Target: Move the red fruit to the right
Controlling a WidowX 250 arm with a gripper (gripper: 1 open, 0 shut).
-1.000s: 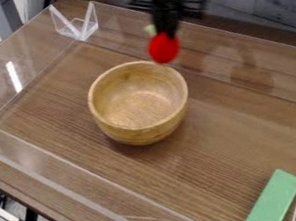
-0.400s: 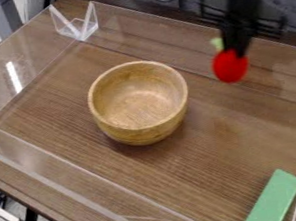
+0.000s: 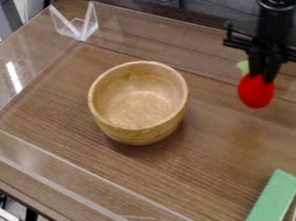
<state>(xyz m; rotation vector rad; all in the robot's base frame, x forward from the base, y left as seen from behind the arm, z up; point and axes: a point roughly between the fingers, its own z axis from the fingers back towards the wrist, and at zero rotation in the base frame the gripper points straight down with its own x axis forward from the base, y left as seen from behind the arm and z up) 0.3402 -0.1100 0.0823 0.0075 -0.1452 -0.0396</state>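
The red fruit [image 3: 254, 90], a small bright red strawberry toy with a light green leafy top, hangs just above the wooden table at the right side. My gripper [image 3: 258, 73] comes down from above and is shut on the fruit's upper part. The black arm rises out of the frame at the top right. The fruit is well to the right of the wooden bowl.
A round wooden bowl [image 3: 138, 103] stands at the table's middle. A flat green block [image 3: 274, 200] lies at the front right corner. Clear plastic walls [image 3: 74, 23] ring the wooden table [image 3: 204, 161].
My gripper has carried the red fruit from behind the bowl to the right and a little toward the front, lowering it nearer the table.
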